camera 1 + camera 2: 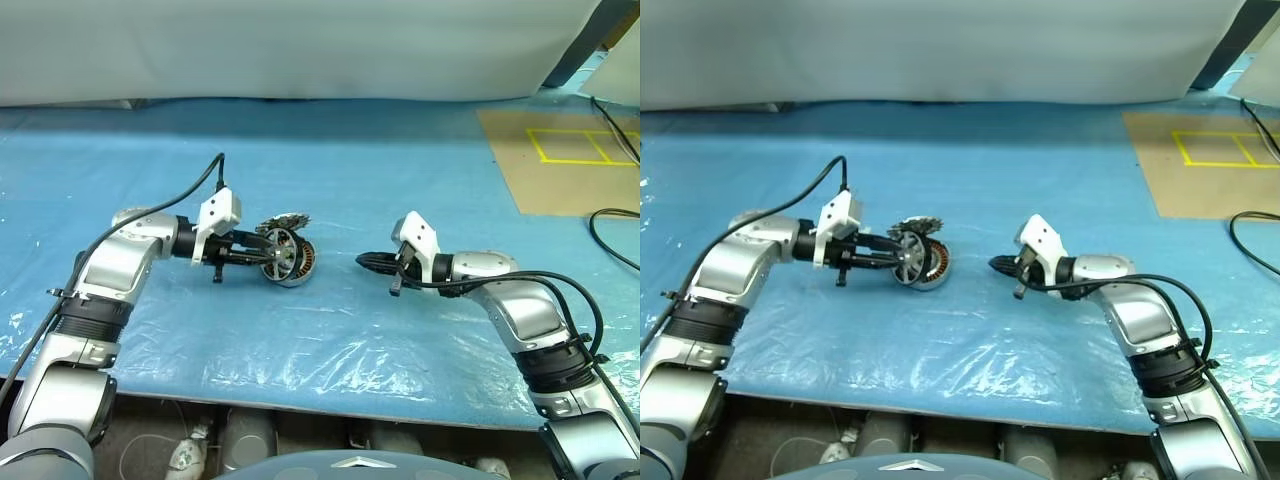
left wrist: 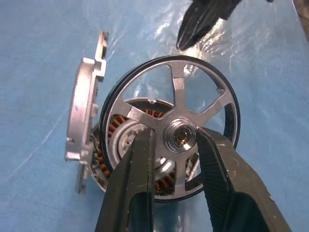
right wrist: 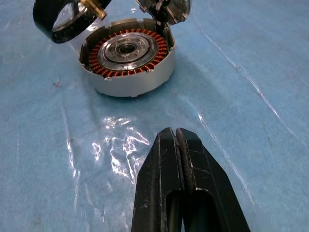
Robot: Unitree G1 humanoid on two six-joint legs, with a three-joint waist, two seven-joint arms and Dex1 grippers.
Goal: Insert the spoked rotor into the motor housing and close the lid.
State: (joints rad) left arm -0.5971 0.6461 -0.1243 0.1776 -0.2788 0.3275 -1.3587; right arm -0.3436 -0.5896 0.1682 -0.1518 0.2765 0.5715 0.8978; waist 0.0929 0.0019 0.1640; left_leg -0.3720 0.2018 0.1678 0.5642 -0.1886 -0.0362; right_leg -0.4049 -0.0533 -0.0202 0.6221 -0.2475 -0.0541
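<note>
Head views: the left gripper (image 1: pixel 262 254) pinches the spoked rotor (image 1: pixel 279 257) and holds it tilted in the air, clear of the rim of the motor housing (image 1: pixel 298 262), which rests on the blue sheet (image 1: pixel 330 180) — presumably so the rotor can be lined up over the hub. The right gripper (image 1: pixel 372 260) hovers near the housing with fingers pressed together, holding nothing. Left wrist view: the fingers (image 2: pixel 137 174) straddle the rotor's centre boss, a grip that keeps the disc square; the copper windings behind it are largely masked, and the hinged lid (image 2: pixel 86 113) shows edge-on. Right wrist view: the housing sits open, windings and hub exposed; the rotor is cut off at the frame edge, clear of the housing.
</note>
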